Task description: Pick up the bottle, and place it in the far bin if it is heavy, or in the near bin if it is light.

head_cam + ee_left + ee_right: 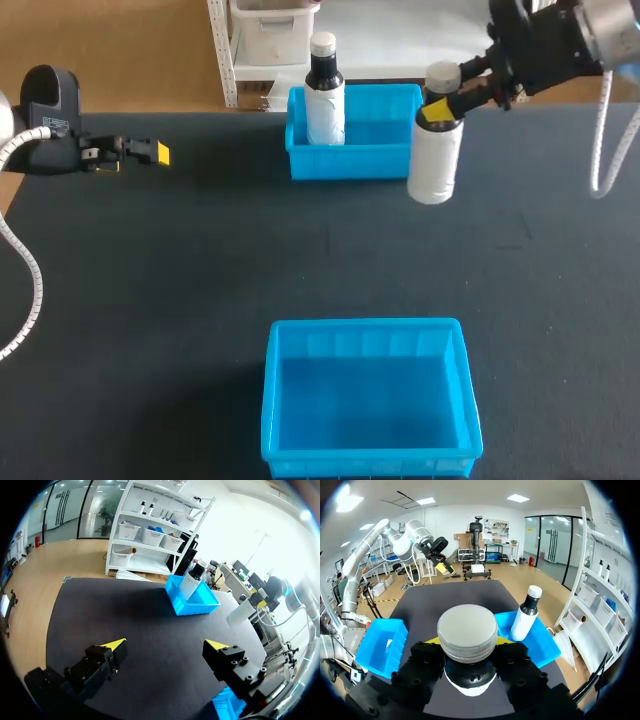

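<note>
White plastic bottle (435,150) with a black neck and grey cap hangs upright above the dark table (200,260) in the head view, clamped at its neck by the right gripper (440,108), just at the right end of the far blue plastic bin (350,160). A second white bottle with a black neck (324,95) stands at that bin's left end; the near blue bin (365,455) lies well apart. The left gripper (150,152) hovers at far left. In the left wrist view, the left gripper (167,647) has its fingers wide apart over the table, the far bin (192,602) and the held bottle (242,612) well ahead. In the right wrist view, the right gripper (467,642) grips the bottle (467,632) on both sides.
</note>
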Robot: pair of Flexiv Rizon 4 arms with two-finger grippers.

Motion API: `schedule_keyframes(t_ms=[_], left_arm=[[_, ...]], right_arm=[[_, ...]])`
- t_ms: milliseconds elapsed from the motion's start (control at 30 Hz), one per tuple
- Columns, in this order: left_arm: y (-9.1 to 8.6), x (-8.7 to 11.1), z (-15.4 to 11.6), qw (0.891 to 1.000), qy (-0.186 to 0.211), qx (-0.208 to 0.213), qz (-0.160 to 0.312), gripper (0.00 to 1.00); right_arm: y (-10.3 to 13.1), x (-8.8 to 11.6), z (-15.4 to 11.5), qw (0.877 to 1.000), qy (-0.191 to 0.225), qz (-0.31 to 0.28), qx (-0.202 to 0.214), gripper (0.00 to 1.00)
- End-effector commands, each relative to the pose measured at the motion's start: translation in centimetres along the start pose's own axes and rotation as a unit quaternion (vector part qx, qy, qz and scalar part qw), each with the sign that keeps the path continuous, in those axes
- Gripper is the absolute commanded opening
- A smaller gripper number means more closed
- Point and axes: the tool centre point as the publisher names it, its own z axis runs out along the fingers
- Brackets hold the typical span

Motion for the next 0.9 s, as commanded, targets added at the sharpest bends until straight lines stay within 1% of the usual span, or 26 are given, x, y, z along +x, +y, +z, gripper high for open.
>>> schedule_keyframes(t_ms=[33, 233, 433, 667, 900], left_arm=[[0.0, 0.0, 0.0, 1.000, 0.000, 0.000, 0.000, 1.00], [0.0, 0.0, 0.0, 1.000, 0.000, 0.000, 0.000, 1.00], [0.0, 0.0, 0.0, 1.000, 0.000, 0.000, 0.000, 1.00], [0.0, 0.0, 0.0, 1.000, 0.000, 0.000, 0.000, 1.00], [0.0, 0.0, 0.0, 1.000, 0.000, 0.000, 0.000, 1.00]], right_arm=[[0.2, 0.1, -1.3, 1.000, 0.004, 0.003, 0.007, 0.00], [-0.8, 0.4, -2.8, 1.000, 0.005, 0.007, 0.012, 0.00], [-2.4, 0.3, -4.0, 1.000, 0.005, 0.002, 0.017, 0.00], [-4.8, -0.3, -5.1, 1.000, 0.006, -0.011, 0.022, 0.00], [-7.7, -0.9, -5.3, 1.000, 0.006, -0.020, 0.021, 0.00]])
